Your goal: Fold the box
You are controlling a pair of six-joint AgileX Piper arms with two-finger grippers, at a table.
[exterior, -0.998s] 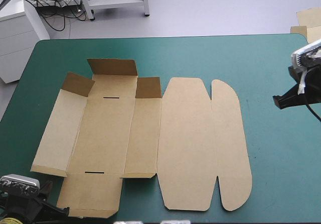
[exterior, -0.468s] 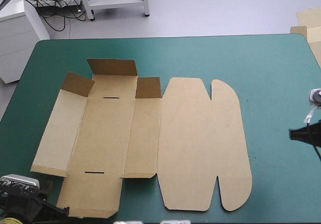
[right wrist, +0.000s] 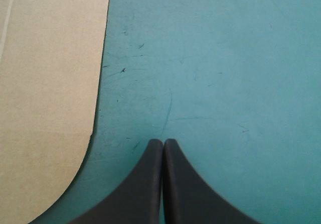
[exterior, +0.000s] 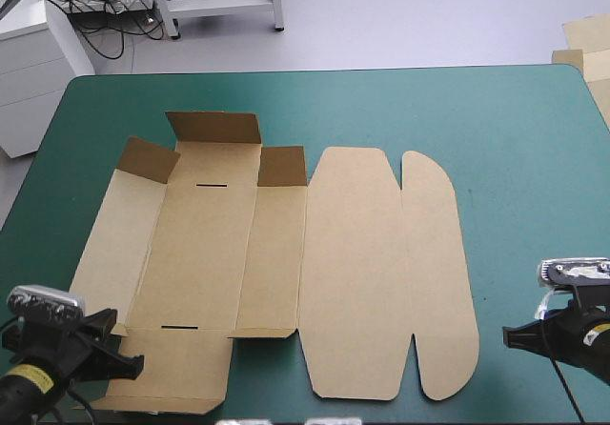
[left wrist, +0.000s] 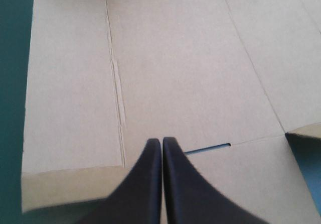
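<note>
The brown box [exterior: 286, 263] lies as a cut sheet on the teal-green table, mostly flat, with three short flaps raised at its far left end. My left gripper [exterior: 129, 360] hovers over the sheet's near left corner, fingers shut. In the left wrist view that gripper [left wrist: 162, 141] points at a slot [left wrist: 206, 148] in the board [left wrist: 165, 68]. My right gripper [exterior: 510, 335] is low at the near right, shut, just off the sheet's rounded flap [exterior: 443, 273]. The right wrist view shows its tip [right wrist: 163, 142] over bare cover, the rounded flap [right wrist: 47, 93] beside it.
More brown board [exterior: 586, 49] shows beyond the table's far right corner. The teal-green cover [exterior: 524, 177] spreads bare to the right of the sheet and along the far edge [exterior: 324, 70].
My right arm dropped from the far right edge to the near right, close to the rounded flap. My left gripper rose and came in over the sheet's near left corner. The box has not moved.
</note>
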